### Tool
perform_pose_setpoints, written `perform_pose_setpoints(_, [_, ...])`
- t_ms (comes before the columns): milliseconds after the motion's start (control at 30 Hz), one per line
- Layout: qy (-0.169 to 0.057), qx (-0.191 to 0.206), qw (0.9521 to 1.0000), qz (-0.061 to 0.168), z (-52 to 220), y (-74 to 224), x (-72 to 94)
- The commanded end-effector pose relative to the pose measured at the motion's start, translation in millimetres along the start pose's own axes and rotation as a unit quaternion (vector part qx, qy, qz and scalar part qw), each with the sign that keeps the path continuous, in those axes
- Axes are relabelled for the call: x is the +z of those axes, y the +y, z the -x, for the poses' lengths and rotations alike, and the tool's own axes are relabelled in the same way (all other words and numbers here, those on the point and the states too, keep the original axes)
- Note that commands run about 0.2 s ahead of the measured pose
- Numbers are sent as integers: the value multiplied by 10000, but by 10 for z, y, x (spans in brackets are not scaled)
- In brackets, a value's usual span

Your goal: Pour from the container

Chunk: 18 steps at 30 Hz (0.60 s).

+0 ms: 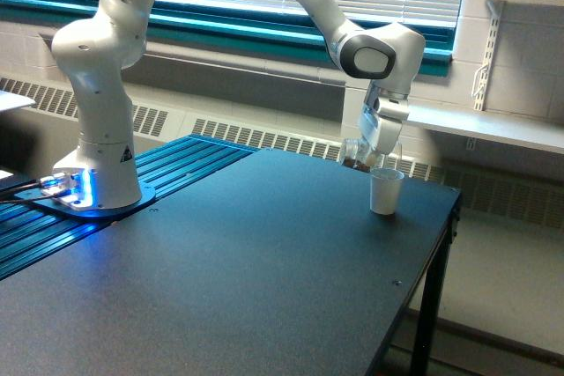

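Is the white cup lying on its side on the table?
No, the white cup stands upright on the table, its open mouth facing up under the clear container.

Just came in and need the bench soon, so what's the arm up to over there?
The Panda arm's pincer is holding a small clear container with brown bits inside, tipped on its side just above a white paper cup. The cup stands upright near the far corner of the black table, toward the exterior view's right. It looks like a pour into the cup is under way; whether anything is falling is too small to tell.
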<state>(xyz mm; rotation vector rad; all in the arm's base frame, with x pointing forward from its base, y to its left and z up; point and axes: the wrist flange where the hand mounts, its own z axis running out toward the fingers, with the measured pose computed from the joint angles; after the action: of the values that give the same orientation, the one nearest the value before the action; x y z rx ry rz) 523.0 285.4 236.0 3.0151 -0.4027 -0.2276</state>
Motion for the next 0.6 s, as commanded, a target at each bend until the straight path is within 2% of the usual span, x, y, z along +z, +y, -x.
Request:
perform_pose_setpoints(33, [-71, -218, 9997, 88, 57, -74, 47])
perform_pose_setpoints(600, [-68, -327, 9993, 168, 12, -94, -25])
